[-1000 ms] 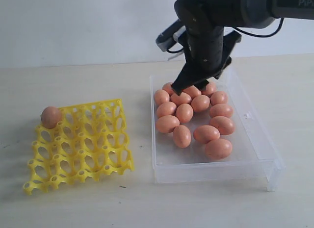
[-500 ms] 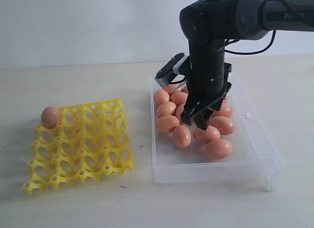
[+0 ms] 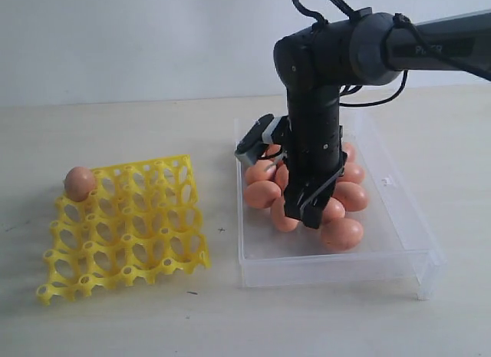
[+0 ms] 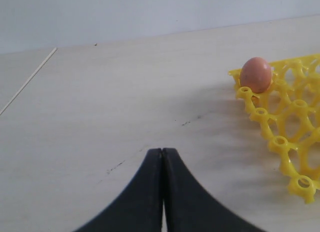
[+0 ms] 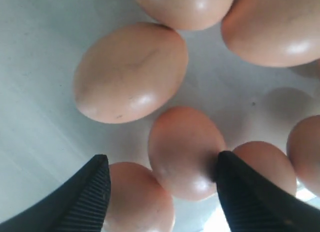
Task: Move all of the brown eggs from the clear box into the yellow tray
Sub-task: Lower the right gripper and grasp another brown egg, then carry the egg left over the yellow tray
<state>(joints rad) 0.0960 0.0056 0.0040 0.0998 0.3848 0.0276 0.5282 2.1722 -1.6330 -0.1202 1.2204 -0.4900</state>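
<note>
Count, smooth oval orange-brown eggs (image 3: 342, 234): one well clear of the right gripper (image 3: 303, 217); about ten visible close around that gripper, arm hiding others. Bright yellow plastic lattice egg tray (image 3: 123, 242): one. Shallow clear plastic box (image 3: 337, 271): one.

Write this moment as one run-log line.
right tool: open around brown egg in clear box | left tool: shut | yellow tray: one egg
</note>
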